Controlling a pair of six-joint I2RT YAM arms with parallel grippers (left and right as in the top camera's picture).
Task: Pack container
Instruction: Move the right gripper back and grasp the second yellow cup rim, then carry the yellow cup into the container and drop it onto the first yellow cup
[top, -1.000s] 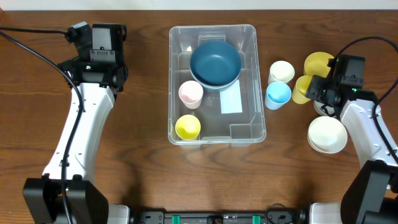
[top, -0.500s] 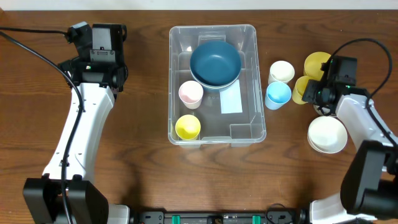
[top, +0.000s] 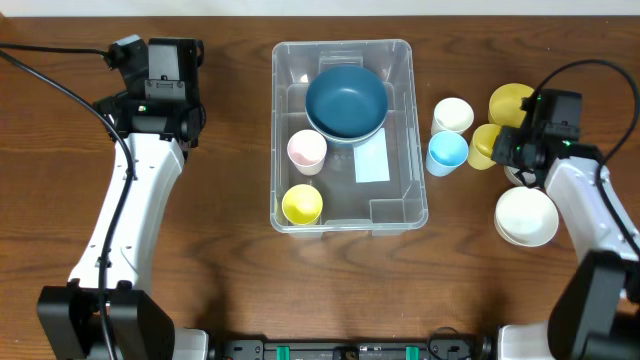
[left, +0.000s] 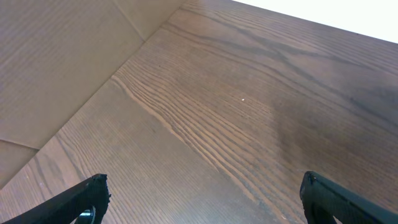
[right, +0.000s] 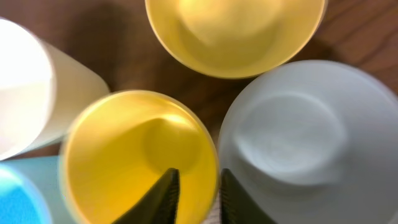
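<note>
Container mid-table holds a bowl and two cups; several dishes wait outside. Right gripper jaws straddle a yellow cup rim, grip unclear; left gripper jaws are spread.

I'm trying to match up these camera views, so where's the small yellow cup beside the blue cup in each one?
Overhead: yellow cup, right side, just right of the blue cup.
Left wrist: not in it.
Right wrist: lower left of centre.
Shared landmark: the yellow bowl next to it.
</note>
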